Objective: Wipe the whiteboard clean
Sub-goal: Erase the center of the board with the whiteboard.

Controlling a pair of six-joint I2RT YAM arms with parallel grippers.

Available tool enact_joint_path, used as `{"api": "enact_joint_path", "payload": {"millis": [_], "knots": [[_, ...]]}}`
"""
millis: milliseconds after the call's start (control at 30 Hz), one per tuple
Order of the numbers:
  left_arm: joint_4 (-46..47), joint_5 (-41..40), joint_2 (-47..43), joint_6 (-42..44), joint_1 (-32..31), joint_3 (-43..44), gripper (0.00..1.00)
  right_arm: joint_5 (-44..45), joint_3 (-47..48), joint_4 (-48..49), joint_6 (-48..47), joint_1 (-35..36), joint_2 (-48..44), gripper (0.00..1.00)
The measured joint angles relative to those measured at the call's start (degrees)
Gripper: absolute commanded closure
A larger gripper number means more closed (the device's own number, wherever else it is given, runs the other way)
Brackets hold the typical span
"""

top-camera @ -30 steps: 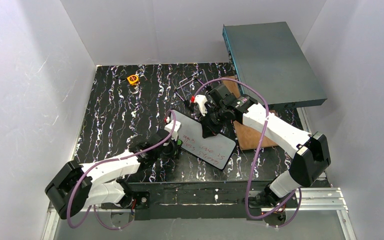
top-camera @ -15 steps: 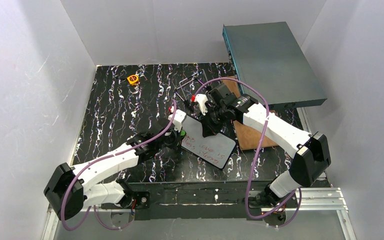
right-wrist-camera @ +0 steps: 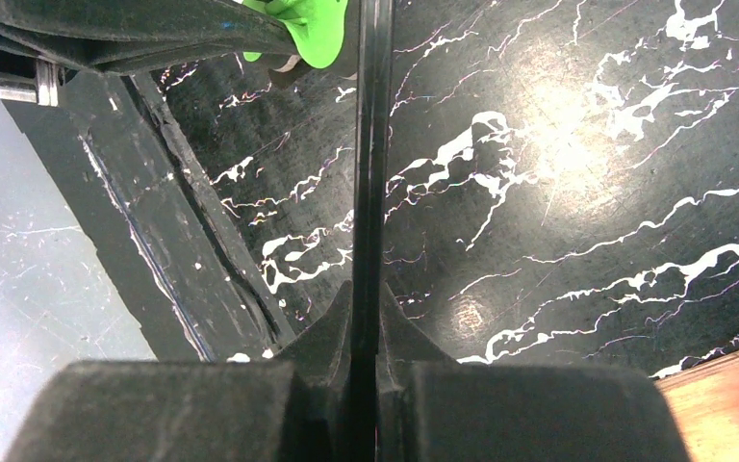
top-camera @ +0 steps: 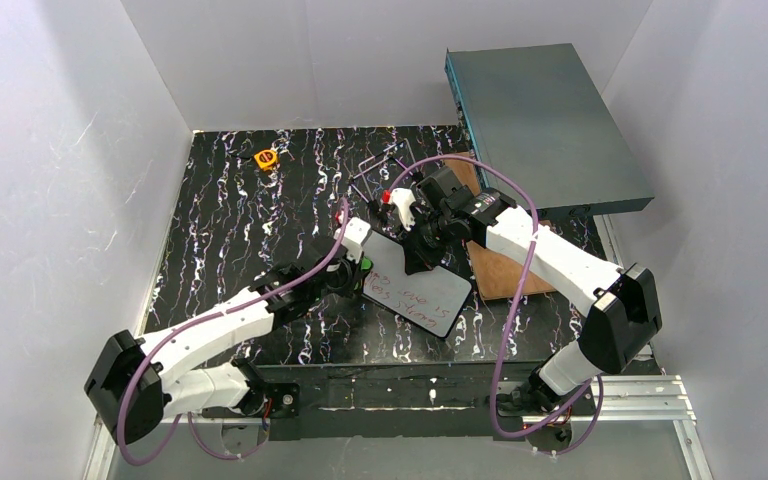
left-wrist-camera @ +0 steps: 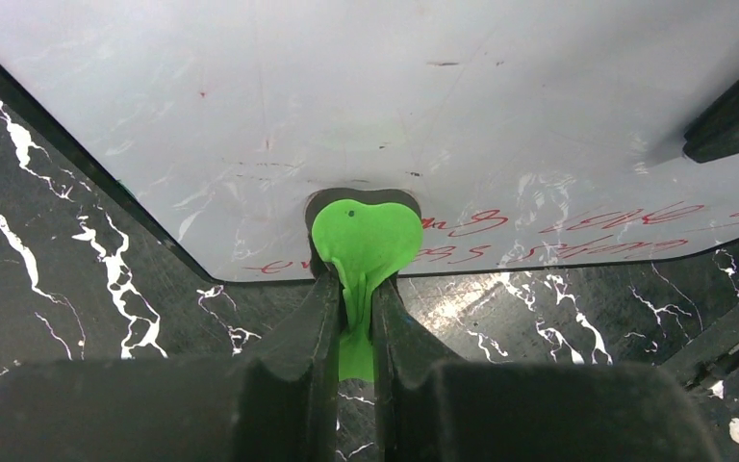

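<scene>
Mid-table, I am working the wiping step with both arms. The right claw is clamped shut on the far edge of the whiteboard, and the left claw is pinching the tail of a green heart-shaped eraser, its head pressed against the white face near the board's near-left corner.

The board is sitting at an angle near the middle of the black marbled table. Whether it is lying flat or is propped up slightly, I cannot tell.

The red handwriting is running in two lines along the near edge, to the right of the eraser, so most of the job is undone. To do this well, I am judging that the pad must stay flat on the surface with steady, light pressure and sweep sideways along the lines. The right arm must hold firm, since a hard push could twist the thin board out of that narrow pinch.

The near edge is the thing to watch — the eraser is sitting just inside the black frame, and a stroke too low would slip off onto the table. To the right, a brown wooden board is lying just beside the whiteboard's corner, with a grey-teal box behind it. On the left the table is more open, with only a small orange object far back — that is the better side for the left elbow to swing.
</scene>
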Motion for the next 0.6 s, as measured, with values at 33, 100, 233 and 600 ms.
{"api": "enact_joint_path", "payload": {"millis": [33,100,233,600], "knots": [[0.4,0.0,-0.2,-0.2,0.0,-0.3,1.0,0.0,0.0,0.0,0.0,0.0,0.0,0.99],[1.3,0.0,-0.8,-0.7,0.0,-1.4,1.0,-0.3,0.0,0.0,-0.1,0.0,0.0,0.99],[3.8,0.0,-2.3,-1.7,0.0,-3.8,1.0,-0.7,0.0,0.0,-0.3,0.0,0.0,0.99],[8.8,0.0,-3.1,-3.4,0.0,-10.6,1.0,-1.5,0.0,-0.3,-0.5,0.1,0.3,0.99]]}}
